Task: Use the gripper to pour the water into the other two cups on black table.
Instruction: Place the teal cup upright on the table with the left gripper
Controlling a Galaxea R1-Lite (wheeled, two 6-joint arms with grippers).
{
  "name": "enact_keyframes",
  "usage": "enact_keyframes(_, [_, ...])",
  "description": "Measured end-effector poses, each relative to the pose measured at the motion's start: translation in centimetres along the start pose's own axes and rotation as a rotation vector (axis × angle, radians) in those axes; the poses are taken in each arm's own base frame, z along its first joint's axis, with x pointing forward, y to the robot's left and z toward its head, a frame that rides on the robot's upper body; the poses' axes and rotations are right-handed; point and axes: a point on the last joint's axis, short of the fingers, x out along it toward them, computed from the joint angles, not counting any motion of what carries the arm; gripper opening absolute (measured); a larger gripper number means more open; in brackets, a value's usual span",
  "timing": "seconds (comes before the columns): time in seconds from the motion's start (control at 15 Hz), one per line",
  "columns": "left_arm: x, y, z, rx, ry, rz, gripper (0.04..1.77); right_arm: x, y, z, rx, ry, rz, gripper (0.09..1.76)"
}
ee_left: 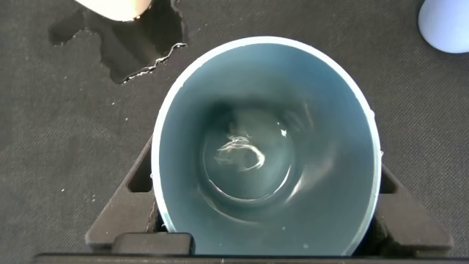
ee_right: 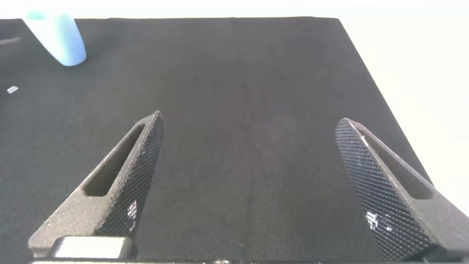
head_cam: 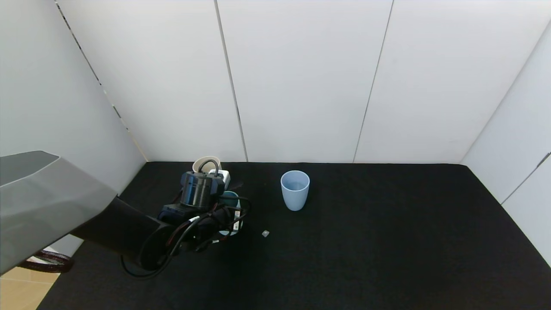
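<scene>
My left gripper (head_cam: 224, 212) is opening around the wide teal-green cup (head_cam: 230, 200), near the table's back left. In the left wrist view the cup (ee_left: 322, 213) fills the frame, roughly upright, with a little clear water (ee_left: 245, 158) in its bottom and a black finger (ee_left: 128, 194) on each side. The beige cup (head_cam: 206, 164) stands just behind the wrist, mostly hidden; its edge shows in the left wrist view (ee_left: 113, 7). The light blue cup (head_cam: 295, 190) stands apart to the right, and also shows in the right wrist view (ee_right: 58, 37). My right gripper (ee_right: 249, 147) is open and empty above the black table (head_cam: 387, 241).
A wet spill (ee_left: 143, 44) lies on the table by the beige cup. A small pale scrap (head_cam: 265, 233) lies in front of the blue cup. White wall panels (head_cam: 301, 77) close off the back and both sides.
</scene>
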Motion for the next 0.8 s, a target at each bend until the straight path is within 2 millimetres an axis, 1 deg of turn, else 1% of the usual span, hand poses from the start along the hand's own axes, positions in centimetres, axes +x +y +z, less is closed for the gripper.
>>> enact_keyframes(0.07, [0.06, -0.02, -0.05, 0.0, -0.006, -0.003, 1.19, 0.0, 0.0, 0.0, 0.0, 0.0, 0.0, 1.71])
enact_keyframes(0.13, [0.12, -0.03, -0.14, 0.0, -0.007, -0.004, 1.29, 0.0, 0.0, 0.0, 0.0, 0.0, 0.0, 1.71])
enact_keyframes(0.33, [0.26, -0.07, -0.55, 0.005, 0.007, -0.008, 1.42, 0.0, 0.0, 0.0, -0.001, 0.0, 0.0, 1.71])
enact_keyframes(0.53, [0.32, -0.06, -0.65, 0.005, 0.01, -0.008, 1.51, 0.0, 0.0, 0.0, 0.0, 0.0, 0.0, 1.71])
enact_keyframes(0.8, [0.1, 0.02, -0.4, 0.003, 0.001, -0.005, 1.59, 0.0, 0.0, 0.0, -0.001, 0.0, 0.0, 1.71])
